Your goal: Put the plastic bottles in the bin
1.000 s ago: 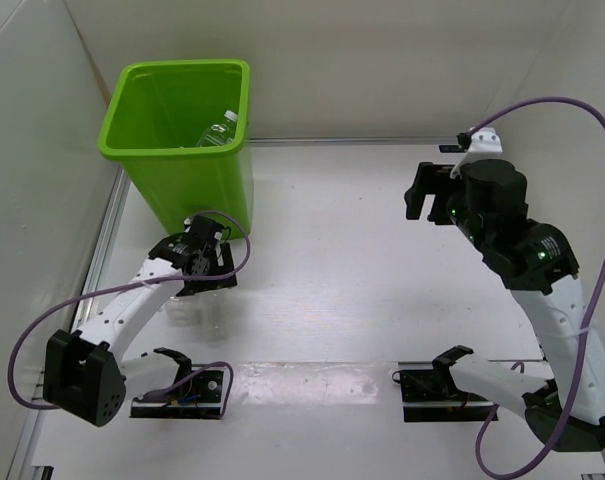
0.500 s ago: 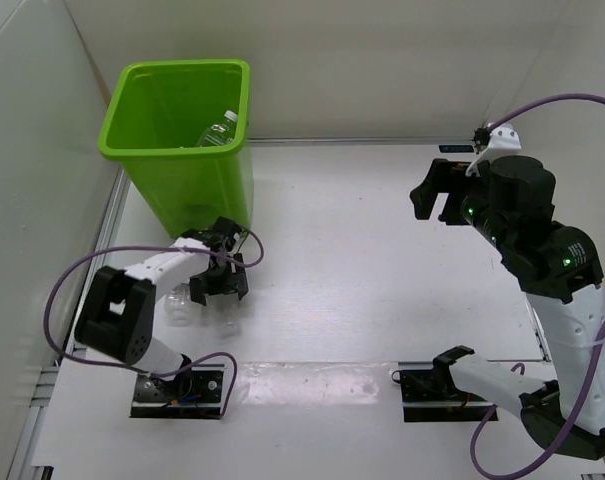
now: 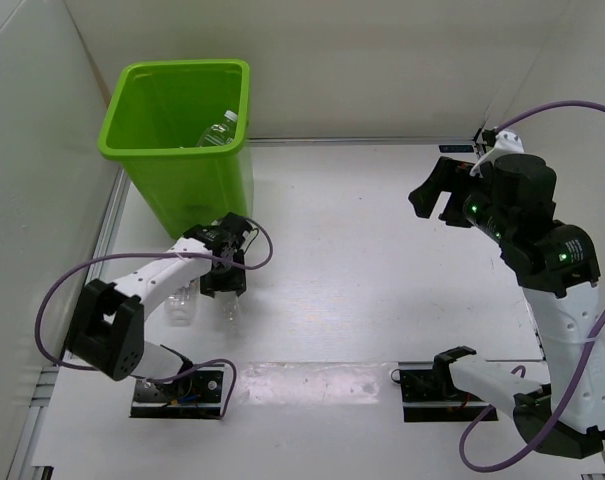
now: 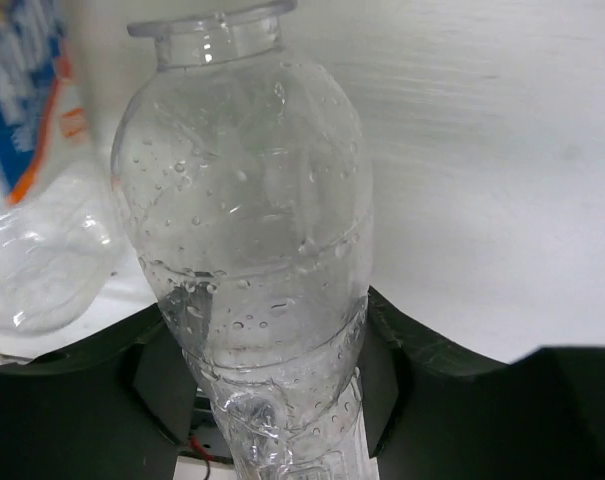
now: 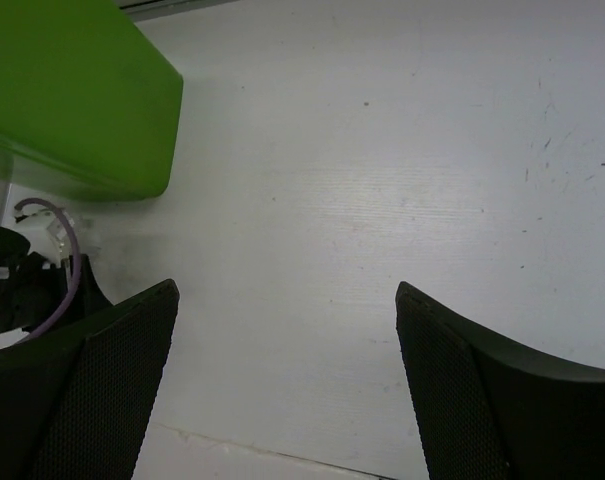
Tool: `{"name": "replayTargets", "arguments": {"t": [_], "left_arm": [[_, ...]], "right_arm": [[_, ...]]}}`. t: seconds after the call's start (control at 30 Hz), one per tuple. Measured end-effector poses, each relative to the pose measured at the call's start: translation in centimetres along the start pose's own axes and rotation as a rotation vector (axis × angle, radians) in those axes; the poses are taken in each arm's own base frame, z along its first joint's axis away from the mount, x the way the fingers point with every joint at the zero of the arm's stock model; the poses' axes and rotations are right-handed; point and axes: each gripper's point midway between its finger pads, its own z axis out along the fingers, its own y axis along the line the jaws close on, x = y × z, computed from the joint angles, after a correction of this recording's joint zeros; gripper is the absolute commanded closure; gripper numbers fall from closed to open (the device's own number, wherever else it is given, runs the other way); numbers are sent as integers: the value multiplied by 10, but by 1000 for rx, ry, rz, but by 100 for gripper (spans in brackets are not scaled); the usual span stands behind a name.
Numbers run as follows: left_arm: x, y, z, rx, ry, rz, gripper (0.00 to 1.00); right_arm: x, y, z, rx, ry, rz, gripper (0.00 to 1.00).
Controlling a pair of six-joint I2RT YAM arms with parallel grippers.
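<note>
Left wrist shows me the left gripper (image 3: 223, 274), reaching low, clamping a clear droplet-beaded bottle (image 4: 247, 230); right gripper (image 5: 284, 295) gapes empty.

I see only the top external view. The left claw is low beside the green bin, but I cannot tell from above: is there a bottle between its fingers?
Observer: Yes. In the left wrist view a clear bottle with droplets inside sits between the fingers of the left claw, which appear to press on both its sides.
Operator: Is another bottle close to it?
Observer: Yes, a blue-labelled bottle lies just beside it, at the left edge of that view.
Operator: And does the right claw carry something?
Observer: No. In the right wrist view the right claw is wide open, with only bare table between its fingers.
</note>
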Motion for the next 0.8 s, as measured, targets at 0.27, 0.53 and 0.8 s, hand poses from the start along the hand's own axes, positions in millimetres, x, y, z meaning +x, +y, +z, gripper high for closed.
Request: {"name": "replayTargets", "arguments": {"t": [0.27,0.53,0.8], "left_arm": [[-39,-45,-135,259,-506,168,58],[-90,-58,-325,538,-1079,333,62],[-179,-58,-470,420,-1461,352,69]], "right_arm": [[18,0,12,-14,64,46,10],[27,1,22,-15,99,65,10],[33,-5,28,-4,103,101,10]]}}
